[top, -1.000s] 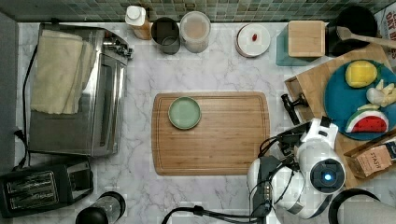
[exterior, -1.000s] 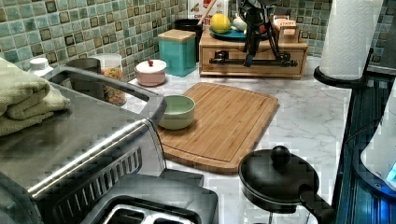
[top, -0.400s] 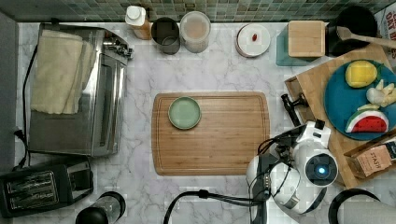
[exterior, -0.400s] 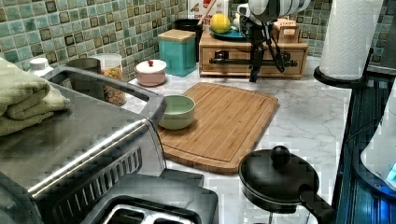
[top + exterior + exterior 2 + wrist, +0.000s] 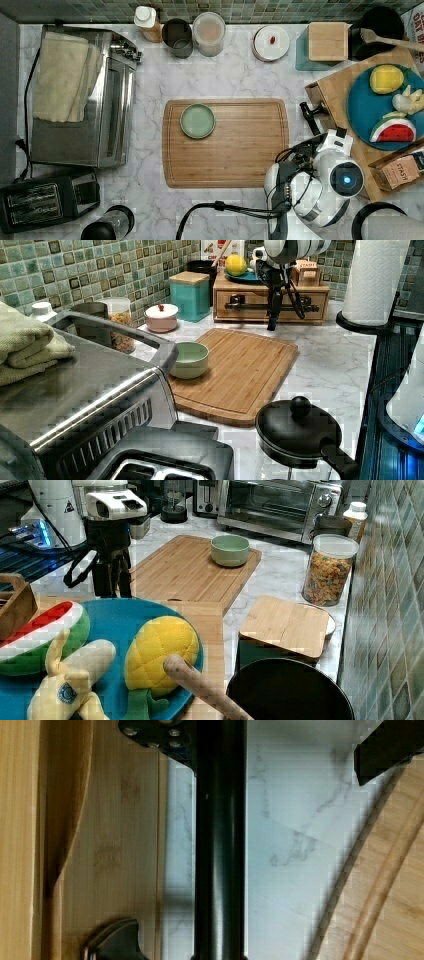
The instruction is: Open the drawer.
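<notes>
Gripper (image 5: pixel 286 320) spread open at the drawer's (image 5: pixel 250 294) handle (image 5: pixel 220 845)

Fingers stood apart, gripping nothing, with the long black bar lined up between them; the bamboo drawer front sat just behind the gripper, the cutting board (image 5: pixel 240 370) on the bench (image 5: pixel 325 355) just before it. Doing this well probably meant closing squarely on the bar's middle, then pulling straight back, level with the bench, without twisting.

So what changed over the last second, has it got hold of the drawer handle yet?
The gripper came lower in front of the drawer. In the left view its open fingers now reach down past the black handle. Nothing is gripped yet. The drawer has not moved, and the bowl and cutting board stayed put.
</notes>
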Action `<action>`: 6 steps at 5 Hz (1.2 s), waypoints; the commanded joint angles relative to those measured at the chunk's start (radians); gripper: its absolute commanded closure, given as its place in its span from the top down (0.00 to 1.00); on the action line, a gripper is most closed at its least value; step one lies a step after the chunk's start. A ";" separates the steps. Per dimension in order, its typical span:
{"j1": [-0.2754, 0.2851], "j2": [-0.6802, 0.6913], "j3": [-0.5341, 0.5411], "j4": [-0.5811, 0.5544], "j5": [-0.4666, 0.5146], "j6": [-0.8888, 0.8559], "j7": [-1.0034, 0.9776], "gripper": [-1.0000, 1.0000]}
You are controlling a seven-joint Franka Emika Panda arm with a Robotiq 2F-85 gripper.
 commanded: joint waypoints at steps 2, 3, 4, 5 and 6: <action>0.003 -0.081 0.155 -0.058 0.136 -0.201 -0.207 1.00; 0.072 -0.159 0.171 -0.176 0.117 -0.134 -0.034 1.00; 0.108 -0.226 0.187 -0.262 0.053 -0.124 0.138 1.00; 0.129 -0.246 0.198 -0.283 0.031 -0.145 0.205 1.00; 0.154 -0.281 0.199 -0.322 0.007 -0.132 0.268 1.00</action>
